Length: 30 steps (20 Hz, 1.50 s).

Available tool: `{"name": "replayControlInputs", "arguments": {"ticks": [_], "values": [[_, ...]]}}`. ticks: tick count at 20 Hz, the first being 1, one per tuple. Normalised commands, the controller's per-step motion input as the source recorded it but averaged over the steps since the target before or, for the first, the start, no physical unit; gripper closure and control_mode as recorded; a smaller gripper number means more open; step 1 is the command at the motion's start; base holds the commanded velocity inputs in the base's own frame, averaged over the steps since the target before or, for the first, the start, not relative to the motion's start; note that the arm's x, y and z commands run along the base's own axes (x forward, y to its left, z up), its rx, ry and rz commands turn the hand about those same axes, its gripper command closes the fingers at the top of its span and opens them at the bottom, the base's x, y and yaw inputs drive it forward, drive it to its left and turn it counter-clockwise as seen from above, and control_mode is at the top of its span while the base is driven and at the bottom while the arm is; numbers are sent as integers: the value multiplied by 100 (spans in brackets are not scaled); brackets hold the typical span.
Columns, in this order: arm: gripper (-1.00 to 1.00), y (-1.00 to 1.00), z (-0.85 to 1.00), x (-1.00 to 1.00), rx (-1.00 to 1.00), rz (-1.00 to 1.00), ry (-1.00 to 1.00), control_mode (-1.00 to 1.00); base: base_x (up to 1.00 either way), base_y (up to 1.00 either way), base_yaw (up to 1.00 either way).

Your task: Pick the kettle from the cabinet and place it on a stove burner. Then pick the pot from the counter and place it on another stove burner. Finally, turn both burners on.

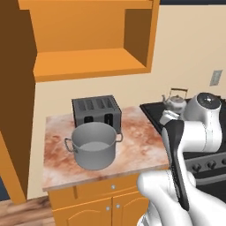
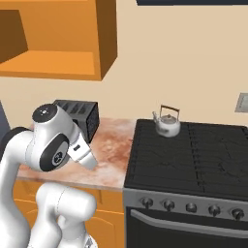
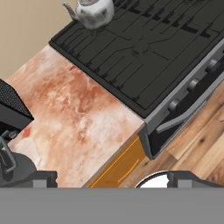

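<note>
Counter (image 3: pixel 78 118) under open hand (image 3: pixel 111 177); pot (image 3: pixel 15 168) beside.

kettle (image 2: pixel 167 124): 1; pot (image 1: pixel 93 145): 1; toaster (image 1: pixel 96 110): 1; stove knobs (image 2: pixel 191 208): 5 seen

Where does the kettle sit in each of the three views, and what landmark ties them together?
Left base view: kettle at right, on the cooktop's back left corner.
Right base view: kettle centre, on the back left burner.
Hand view: kettle at the top edge, partly cropped.
Shared landmark: the toaster on the counter.
</note>
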Motion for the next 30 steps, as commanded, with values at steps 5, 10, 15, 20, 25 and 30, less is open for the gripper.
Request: {"name": "replayControlInputs", "arguments": {"ticks": [5,10,15,20,25,30], "values": [[-100,0,0,0,0,0,0,100,17,14,-9],[-100,0,0,0,0,0,0,100,17,27,-1],[-100,0,0,0,0,0,0,100,10,12,2],[-100,0,0,1,0,0,0,-100,2,1,0],[-100,0,0,1,0,0,0,-100,0,0,0],[-100,0,0,0,0,0,0,-100,0,0,0]]}}
